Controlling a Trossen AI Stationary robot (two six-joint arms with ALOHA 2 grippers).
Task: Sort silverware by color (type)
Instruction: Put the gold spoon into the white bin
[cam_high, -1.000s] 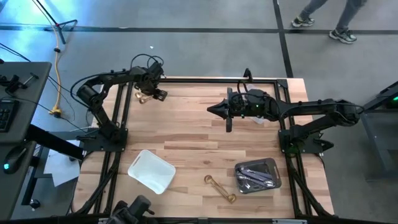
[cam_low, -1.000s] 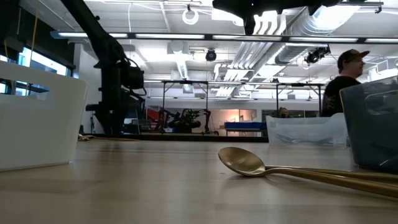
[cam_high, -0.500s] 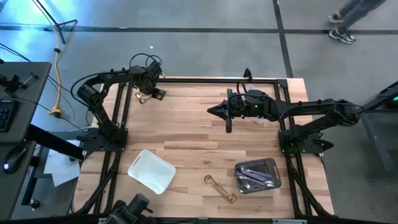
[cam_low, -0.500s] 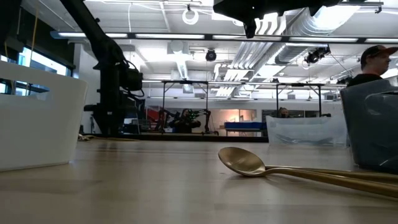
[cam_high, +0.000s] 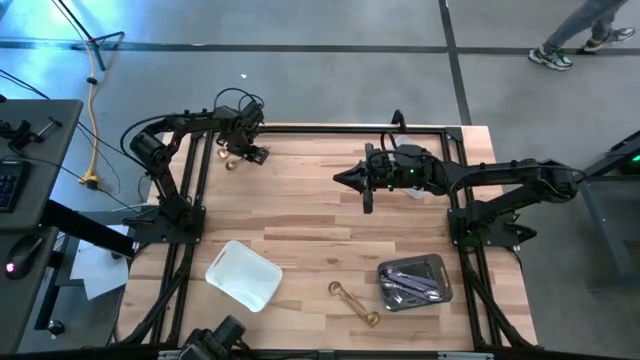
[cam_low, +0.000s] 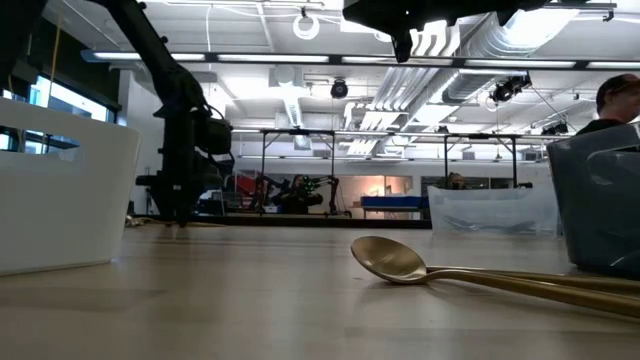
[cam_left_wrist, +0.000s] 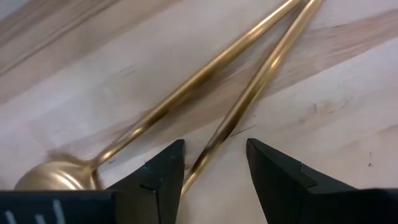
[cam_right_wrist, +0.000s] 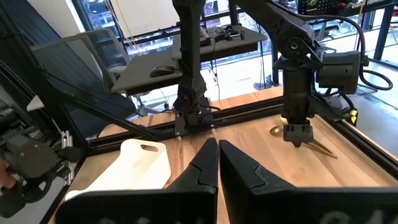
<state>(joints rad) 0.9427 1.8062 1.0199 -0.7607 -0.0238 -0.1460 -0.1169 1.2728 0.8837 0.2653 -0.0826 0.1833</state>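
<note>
The left gripper, jaws spread and empty, straddles 1 handle of 2 gold spoons at the far-left corner, apparently to pinch it. The right gripper, closed and empty, waits mid-table.

Gold spoons on pale striped wood table; white tray at seven o'clock; grey tray at five o'clock, silver utensils inside.

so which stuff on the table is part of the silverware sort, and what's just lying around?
Job:
- gold spoons under the open left gripper
- gold pair at the near edge
- grey tray holding silver utensils
- white tray

Not in play:
- right gripper, shut, hovering mid-table
</note>
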